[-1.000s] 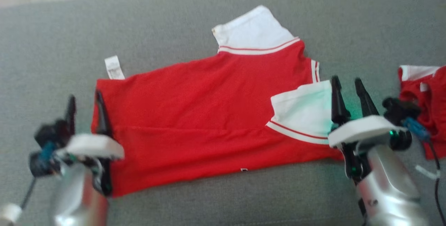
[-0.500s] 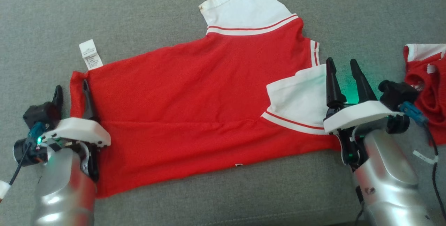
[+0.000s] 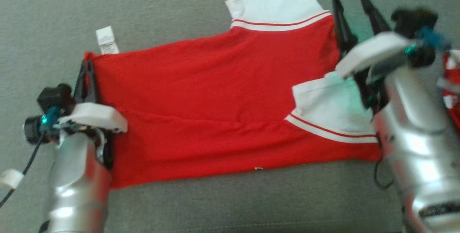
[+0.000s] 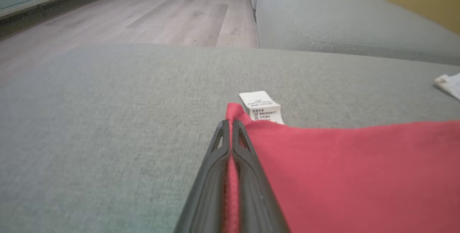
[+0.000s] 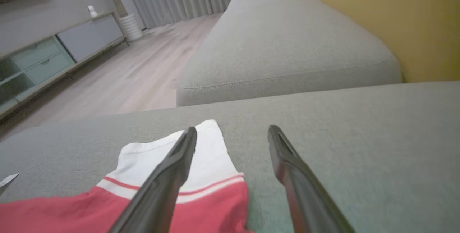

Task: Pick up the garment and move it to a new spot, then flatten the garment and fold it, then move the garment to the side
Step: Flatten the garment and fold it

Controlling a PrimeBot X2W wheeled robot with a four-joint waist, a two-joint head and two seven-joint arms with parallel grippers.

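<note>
Head view: the garment (image 3: pixel 215 100), red with white sleeves, lies spread on the grey sofa (image 3: pixel 179 3), stretching from the left pincer (image 3: pixel 86 76) across to the right pincer (image 3: pixel 350 6). The left pincer is clenched on the garment's hem corner, with a white label (image 3: pixel 106 40) just beyond its tips. The right pincer is released and grasps nothing, raised beside the shoulder edge, with the near sleeve (image 3: pixel 330 110) under its wrist. Left wrist view: red cloth is pinched between the closed fingers, and bare cushion runs ahead and to the outer side before dropping to wooden floor (image 4: pixel 161 13). Right wrist view: the far sleeve (image 5: pixel 151 161) sits under the inner finger, while the outer finger hangs over bare cushion. Judgement: the flatten-and-fold step is in hand. Next, the right pincer should descend and close on the shoulder edge so both ends travel together. Room is ample ahead of both pincers; the cushion's front edge lies close behind them.
</note>
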